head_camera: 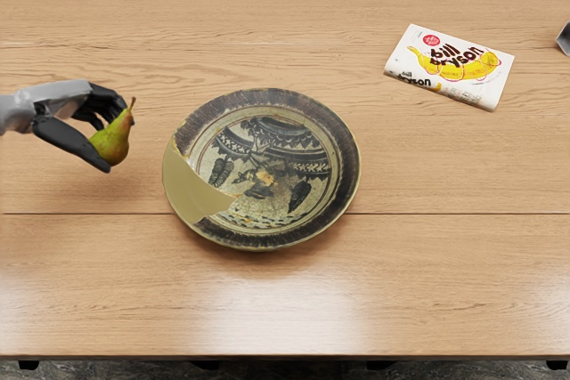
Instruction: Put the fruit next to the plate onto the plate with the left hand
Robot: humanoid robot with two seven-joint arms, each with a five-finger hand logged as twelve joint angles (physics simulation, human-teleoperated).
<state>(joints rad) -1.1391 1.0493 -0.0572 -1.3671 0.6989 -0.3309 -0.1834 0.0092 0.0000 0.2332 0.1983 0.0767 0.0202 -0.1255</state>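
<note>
Watching the head view, I call it over the link: "The left robot hand (80,117) comes in from the tabletop's (401,264) left edge, and it is clasped around the pear (112,138)."

"How tight is it?" my colleague asks.

"Partly curled, not a fist. One long dark finger (71,141) runs under and in front of the fruit, and the other dark fingers wrap over its top and back. The pear sits out at the fingertips rather than deep in the palm, so most of it shows."

"And the pear itself?"

"Yellow-green, with a warmer orange tint low down. The broad end is down and the narrow neck up, and the short brown stem leans toward the plate (347,157). Whether it is clear of the wood or resting on it, I can't tell from this angle."

"Where is it against the plate?"

"Beside it, toward the left edge, with a strip of bare wood between them. It isn't touching the plate and isn't over the rim. The plate lies at the middle of the tabletop. It's a dark-rimmed dish with painted black figures, and a plain tan patch fills part of the rim on the side nearest the pear."

"Anything else up there?"

"A yellow-and-white book (448,67) lies flat near the far right corner, well apart from both."
</note>
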